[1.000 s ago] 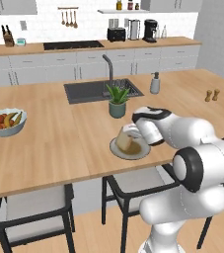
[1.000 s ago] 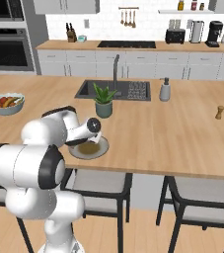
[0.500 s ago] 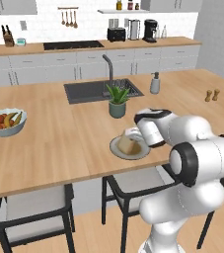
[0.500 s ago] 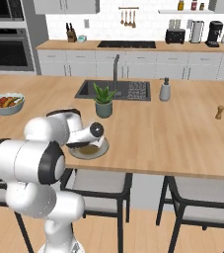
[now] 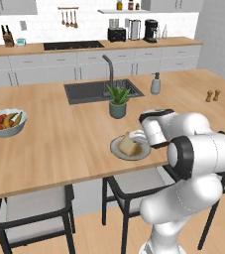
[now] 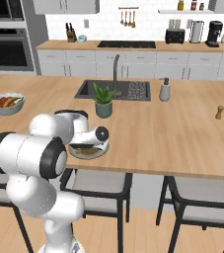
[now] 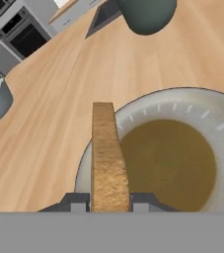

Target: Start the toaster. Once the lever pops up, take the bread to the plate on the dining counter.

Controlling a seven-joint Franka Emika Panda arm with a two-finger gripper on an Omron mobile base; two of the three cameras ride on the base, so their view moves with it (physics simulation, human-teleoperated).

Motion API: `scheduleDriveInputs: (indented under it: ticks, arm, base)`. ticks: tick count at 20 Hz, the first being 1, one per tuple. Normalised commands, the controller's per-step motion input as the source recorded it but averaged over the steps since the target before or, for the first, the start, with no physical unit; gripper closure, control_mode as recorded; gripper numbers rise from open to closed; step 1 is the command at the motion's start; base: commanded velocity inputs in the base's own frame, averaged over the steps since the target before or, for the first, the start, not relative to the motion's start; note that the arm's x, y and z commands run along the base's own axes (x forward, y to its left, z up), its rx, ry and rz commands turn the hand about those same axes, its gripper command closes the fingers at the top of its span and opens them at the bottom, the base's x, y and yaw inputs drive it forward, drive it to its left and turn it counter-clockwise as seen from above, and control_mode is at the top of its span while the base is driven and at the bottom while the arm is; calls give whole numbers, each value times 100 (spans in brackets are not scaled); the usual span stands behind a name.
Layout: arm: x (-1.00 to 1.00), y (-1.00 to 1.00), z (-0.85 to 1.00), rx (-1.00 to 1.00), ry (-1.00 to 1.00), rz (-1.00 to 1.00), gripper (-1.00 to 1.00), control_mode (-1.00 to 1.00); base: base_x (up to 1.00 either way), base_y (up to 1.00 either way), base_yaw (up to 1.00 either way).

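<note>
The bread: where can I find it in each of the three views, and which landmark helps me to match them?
Left base view: bread just right of centre, standing over the plate.
Right base view: I cannot make it out; the arm covers that spot on the plate.
Hand view: bottom centre, edge-on, gripped by the tool.
Shared landmark: the potted plant behind the plate.

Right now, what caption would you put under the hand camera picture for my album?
Gripper shut on the bread, holding the slice on edge over the plate on the dining counter.
</note>
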Motion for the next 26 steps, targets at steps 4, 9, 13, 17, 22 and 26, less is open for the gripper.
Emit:
scheduleDriveInputs:
  ticks: [4,9,13,17,22,26]
  arm:
    - [0,0,0,0,2,0,-100,-100]
    - [0,0,2,-3,5,0,-100,-100]
    - [0,0,7,-9,2,0,-100,-100]
    - [9,1,19,-13,2,0,-100,-100]
    - [14,0,4,-27,18,-4,-100,-100]
    - [4,0,9,-27,15,-7,-100,-100]
  base:
    - [0,0,0]
    - [0,0,0]
    - [0,0,0]
    - [0,0,0]
    - [0,0,0]
    - [0,0,0]
